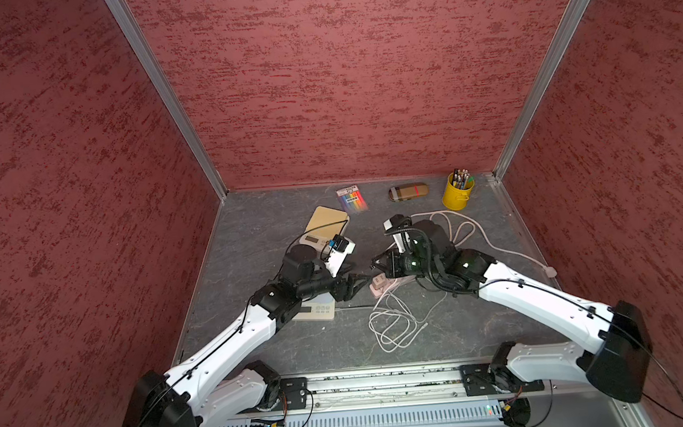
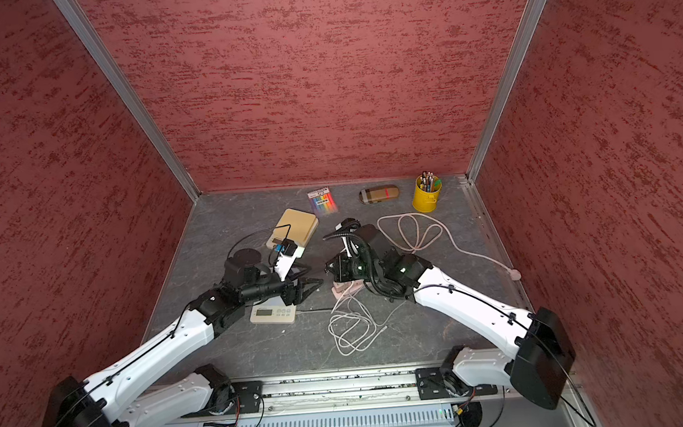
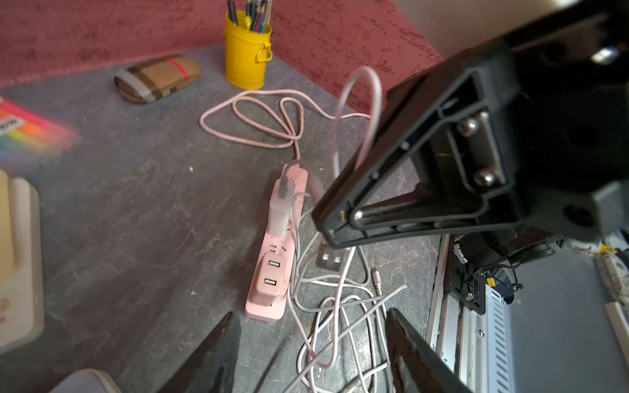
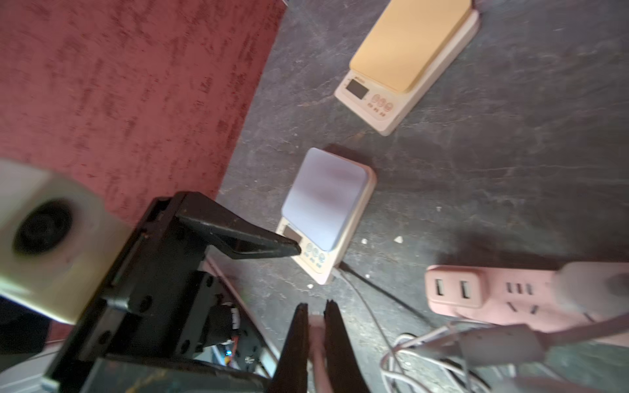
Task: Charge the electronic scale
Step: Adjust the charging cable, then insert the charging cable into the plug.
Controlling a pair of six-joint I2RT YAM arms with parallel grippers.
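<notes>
The right gripper [image 4: 316, 313] is closed narrow on a pale cable [image 4: 316, 331]. In the left wrist view the cable's USB plug [image 3: 331, 261] hangs just below the gripper's tip. The plug is held in the air, well above the height of the power strip [image 3: 285, 245], near the end where a pink charger block [image 3: 270, 277] shows two empty USB ports facing up. It is off to one side of those ports, not over them, and its metal end points roughly downward. I judge the coming move to be the left gripper coming in to meet the right one and closing on the held plug or cable. The right arm is nearer the ports and already has the plug.

The left gripper [image 3: 309, 315] stands wide and empty high above the table, off that same end of the strip, in line with its length. The electronic scale [image 4: 326, 207], grey-topped, lies flat near the strip on the left arm's side. A lead sits at its corner nearest the strip, but I cannot tell whether it is the held cable. A tan-topped scale [image 4: 408, 47] lies farther from the strip.
</notes>
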